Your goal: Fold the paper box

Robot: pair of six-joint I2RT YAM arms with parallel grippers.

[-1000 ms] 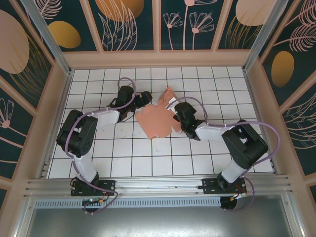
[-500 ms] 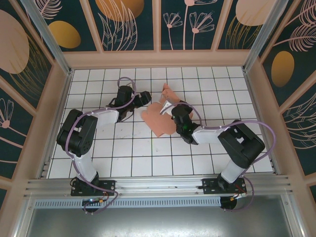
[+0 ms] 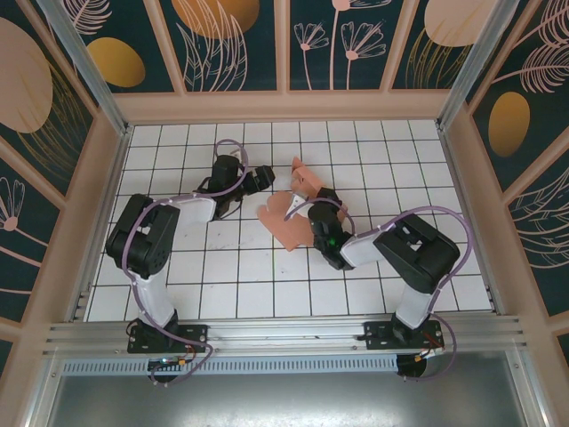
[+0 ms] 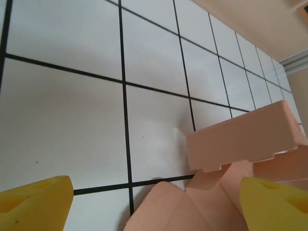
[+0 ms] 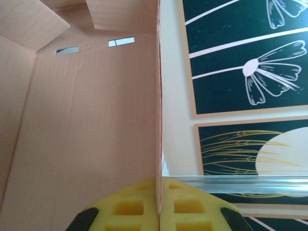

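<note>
The left arm [image 3: 142,249] rises from its base at the near edge of the table [image 3: 222,298], bends at the elbow and reaches toward the middle; the left gripper [image 3: 260,175] points right, its yellow fingers [image 4: 33,204] spread wide and holding nothing. The right arm [image 3: 413,258] folds back leftward from its elbow, and the right gripper [image 3: 313,197] has its pads [image 5: 130,207] pinched together on an edge of the paper box [image 5: 91,120]

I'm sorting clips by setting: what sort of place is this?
Likely a purpose-built robot test enclosure, not a home: a white gridded tabletop, flower-printed wall panels on three sides, and the left arm and right arm bolted to an aluminium rail.
</note>
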